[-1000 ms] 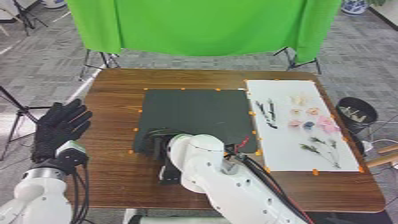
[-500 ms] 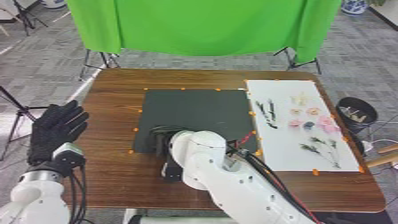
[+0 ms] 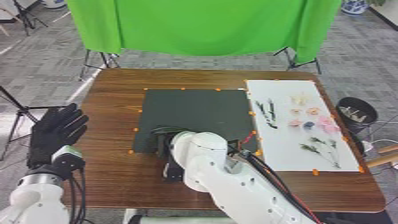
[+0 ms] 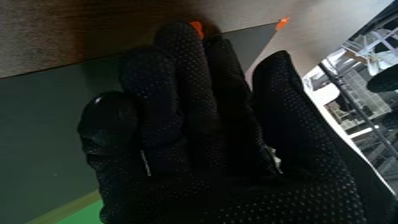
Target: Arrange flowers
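Desk [image 3: 111, 186]: brown and wooden, across the middle and the lower part of the frame.
Green cloth [image 3: 204, 25]: hanging behind the desk, at the top of the frame.
White sheet [image 3: 280, 162]: lying on the desk, in the right part of the frame, with the flowers and the sprigs on it.
Dark sheet [image 3: 195, 110]: lying flat at the centre of the frame, just beside the white one.
Left robot hand [image 3: 55, 132]: at the left edge of the frame, open, with fingers a little spread.
Right robot hand [image 3: 163, 141]: over the near left corner of the dark sheet; in the right wrist view, with fingers rather straight and near together, thumb apart.
Dark stems [image 3: 268, 113]: on the left side of the white sheet.
Green sprigs [image 3: 313, 149]: lying below the flowers.
Pink flowers [image 3: 327, 124]: on the right side of the white sheet.
Pale yellow flowers [image 3: 302, 98]: above the pink ones.
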Motion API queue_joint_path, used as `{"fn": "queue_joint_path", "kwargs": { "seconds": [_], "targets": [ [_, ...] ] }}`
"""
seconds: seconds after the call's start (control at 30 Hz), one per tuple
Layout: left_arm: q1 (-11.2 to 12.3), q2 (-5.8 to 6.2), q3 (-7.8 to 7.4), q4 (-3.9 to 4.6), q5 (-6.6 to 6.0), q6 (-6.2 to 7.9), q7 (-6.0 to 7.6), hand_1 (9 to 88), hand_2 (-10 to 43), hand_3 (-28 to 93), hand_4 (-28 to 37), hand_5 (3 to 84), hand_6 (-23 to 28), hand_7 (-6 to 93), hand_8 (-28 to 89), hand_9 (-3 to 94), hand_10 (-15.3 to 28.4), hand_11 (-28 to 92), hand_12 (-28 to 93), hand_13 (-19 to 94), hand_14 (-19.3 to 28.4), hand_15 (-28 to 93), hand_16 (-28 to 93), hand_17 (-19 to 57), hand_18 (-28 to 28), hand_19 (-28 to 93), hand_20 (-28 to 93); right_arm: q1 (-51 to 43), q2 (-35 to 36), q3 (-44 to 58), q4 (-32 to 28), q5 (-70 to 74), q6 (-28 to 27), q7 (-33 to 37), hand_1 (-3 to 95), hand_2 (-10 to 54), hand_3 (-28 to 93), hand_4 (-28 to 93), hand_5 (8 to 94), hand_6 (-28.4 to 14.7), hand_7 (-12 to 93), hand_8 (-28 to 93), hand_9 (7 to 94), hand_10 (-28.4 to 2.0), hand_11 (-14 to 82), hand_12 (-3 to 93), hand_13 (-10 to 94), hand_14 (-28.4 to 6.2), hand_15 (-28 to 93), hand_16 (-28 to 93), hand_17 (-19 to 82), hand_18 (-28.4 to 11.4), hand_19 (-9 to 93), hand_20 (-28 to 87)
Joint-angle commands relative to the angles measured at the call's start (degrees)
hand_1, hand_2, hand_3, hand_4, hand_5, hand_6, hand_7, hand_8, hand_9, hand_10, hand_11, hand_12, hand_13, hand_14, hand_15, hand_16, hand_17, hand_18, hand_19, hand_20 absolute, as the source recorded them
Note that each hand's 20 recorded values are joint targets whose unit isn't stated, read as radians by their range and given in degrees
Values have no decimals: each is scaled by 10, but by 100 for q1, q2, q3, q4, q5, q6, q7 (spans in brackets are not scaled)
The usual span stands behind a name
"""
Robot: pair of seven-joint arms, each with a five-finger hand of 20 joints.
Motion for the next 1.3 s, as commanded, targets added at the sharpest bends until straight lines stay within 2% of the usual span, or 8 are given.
{"fn": "queue_joint_path", "kwargs": {
  "seconds": [0.03,0.33,0.53,0.6,0.7,0.83,1.07,1.3],
  "targets": [
    [81,-81,-33,-40,-50,-80,-23,270,157,698,-283,480,112,136,-83,386,173,231,98,266,177,405,-103,-66,162,433,51,-87,132,1,-244,89,-43,-12,210,235,819,-100,633,-80,132,-103,749,-196,342,271,671,-180,641,310,385,-255,918,319],
    [216,-157,-157,-54,-78,-108,-10,269,157,698,-283,481,113,136,-83,386,172,231,98,266,177,406,-103,-66,162,434,51,-481,477,421,-1290,431,822,-862,213,152,772,-147,605,-75,125,-101,747,-197,325,264,670,-180,633,308,381,-257,910,304],
    [215,-200,-159,-58,-39,-172,-50,269,157,698,-283,480,112,136,-83,386,172,231,98,266,177,405,-103,-66,162,434,51,-524,1220,1005,-1644,85,1767,-746,220,84,762,-166,593,-69,124,-102,738,-194,313,258,666,-177,620,300,375,-252,893,295],
    [241,-90,-102,-120,-211,-65,149,270,157,698,-283,480,112,136,-83,385,173,231,98,266,177,404,-103,-66,162,434,51,-714,1491,1576,-1825,257,1374,-321,226,66,758,-170,584,-73,120,-103,720,-198,279,241,656,-174,585,280,367,-248,876,286],
    [162,-26,-98,-144,-103,-148,159,271,157,698,-283,481,113,136,-83,385,172,230,98,267,178,405,-102,-66,162,434,51,-1187,2117,2296,-2160,342,1306,58,229,32,732,-178,551,-87,103,-97,669,-213,205,205,636,-177,522,234,363,-247,871,277],
    [219,59,-142,-217,-113,-185,287,270,158,698,-283,481,112,137,-83,387,172,231,98,268,179,407,-102,-66,162,433,51,-1868,2853,3015,-2312,-14,1473,408,239,-26,706,-185,531,-101,85,-91,594,-227,147,177,618,-181,502,209,366,-252,879,270],
    [318,6,-238,-258,-127,-201,338,270,157,699,-283,480,112,136,-82,387,171,231,98,268,178,405,-103,-66,162,433,51,-3235,3485,4657,-2467,-300,1412,1118,273,-91,699,-211,499,-120,73,-86,509,-234,111,157,581,-185,520,185,356,-258,890,259],
    [417,-29,-282,-289,-152,-170,382,271,157,696,-283,481,112,135,-82,388,171,230,98,269,177,406,-102,-67,162,434,52,-4091,3552,5773,-2512,-368,1121,1637,336,-95,690,-259,489,-123,73,-85,493,-233,113,160,583,-179,643,190,355,-261,905,268]
  ]
}}
